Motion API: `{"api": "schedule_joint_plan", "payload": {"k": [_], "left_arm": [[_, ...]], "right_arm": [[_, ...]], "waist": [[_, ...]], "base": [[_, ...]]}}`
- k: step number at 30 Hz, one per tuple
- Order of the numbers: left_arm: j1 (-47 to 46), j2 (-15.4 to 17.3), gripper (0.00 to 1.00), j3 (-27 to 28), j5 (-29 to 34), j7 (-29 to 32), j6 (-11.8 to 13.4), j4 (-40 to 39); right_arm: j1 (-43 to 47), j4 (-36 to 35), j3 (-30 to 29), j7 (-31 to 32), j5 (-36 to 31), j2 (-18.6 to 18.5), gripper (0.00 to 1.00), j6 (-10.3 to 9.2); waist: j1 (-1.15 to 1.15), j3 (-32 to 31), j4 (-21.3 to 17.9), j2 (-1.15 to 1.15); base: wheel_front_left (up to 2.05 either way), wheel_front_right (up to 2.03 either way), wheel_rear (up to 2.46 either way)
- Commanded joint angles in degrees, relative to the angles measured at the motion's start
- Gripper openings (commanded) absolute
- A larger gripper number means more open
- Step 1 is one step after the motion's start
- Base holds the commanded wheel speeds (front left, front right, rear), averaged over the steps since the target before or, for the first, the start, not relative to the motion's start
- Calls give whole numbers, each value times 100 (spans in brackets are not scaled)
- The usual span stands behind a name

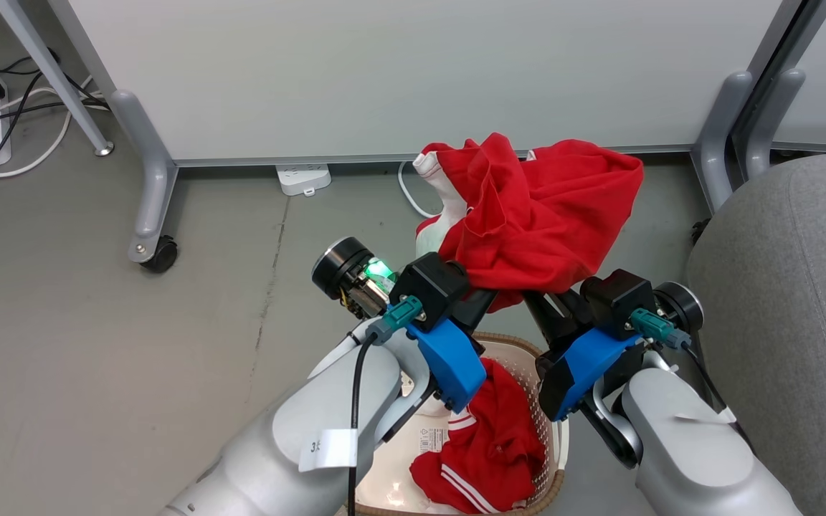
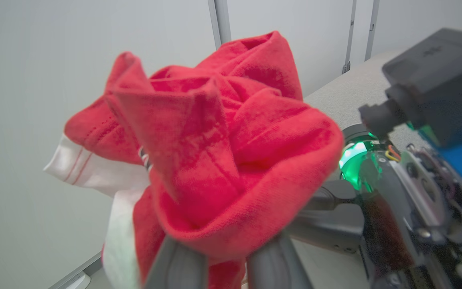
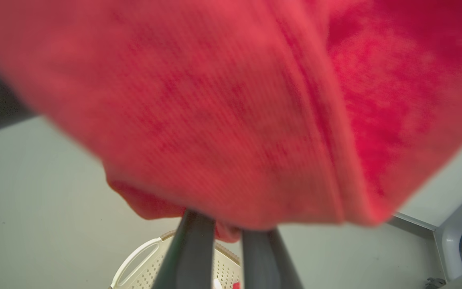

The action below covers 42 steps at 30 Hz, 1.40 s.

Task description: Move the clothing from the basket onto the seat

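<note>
A crumpled red piece of clothing (image 1: pixel 535 215) with a white panel hangs in the air above the basket (image 1: pixel 520 348), in front of the pale wall panel. My left gripper (image 1: pixel 488 295) is shut on its lower left fold. In the left wrist view the fabric (image 2: pixel 231 152) bunches over that gripper (image 2: pixel 227 249). My right gripper (image 1: pixel 538 299) comes in from the right, and its two fingers stand close together with their tips buried in the red cloth (image 3: pixel 231 120). A second red garment with white stripes (image 1: pixel 492 444) lies in the basket. The grey seat (image 1: pixel 793 308) is at the right.
The pale wall panel stands on grey metal legs with a castor (image 1: pixel 158 252) at the left and further legs (image 1: pixel 725 165) by the seat. A white power strip (image 1: pixel 304 178) and cables (image 1: pixel 26 107) lie on the grey floor. The basket's handle (image 3: pixel 142 257) shows below my right gripper (image 3: pixel 229 224).
</note>
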Motion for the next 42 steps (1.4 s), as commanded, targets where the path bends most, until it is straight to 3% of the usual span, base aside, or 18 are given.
{"api": "schedule_joint_plan", "payload": {"k": [1, 16, 17, 18, 33, 42], "left_arm": [[-79, -5, 0, 2, -35, -27, 19, 10], [-76, -4, 0, 45, -6, -27, 31, 53], [-82, -4, 28, 68, 1, -27, 56, 47], [-87, -4, 100, 81, 22, -27, 59, 34], [-8, -4, 100, 227, 164, -28, 66, 50], [-30, -4, 100, 273, 259, -27, 59, 84]], "right_arm": [[-27, -34, 5, -22, 34, -21, 0, 1], [39, -83, -16, -21, 3, -12, 0, 1], [38, -88, -13, -22, 0, -9, 0, 1], [38, -93, -9, -22, -3, -7, 0, 1], [43, -120, -2, -22, -14, -45, 0, 1], [31, -244, -256, -22, -32, -114, 0, 1]], "waist": [[-1, -2, -1, 0], [-1, 7, 3, 0], [-1, 14, 2, 0], [-1, 19, 1, 0], [-1, 70, -62, 0], [-1, 258, -337, 0]], "base": [[0, 0, 0], [0, 0, 0], [0, 0, 0], [0, 0, 0], [0, 0, 0], [0, 0, 0]]}}
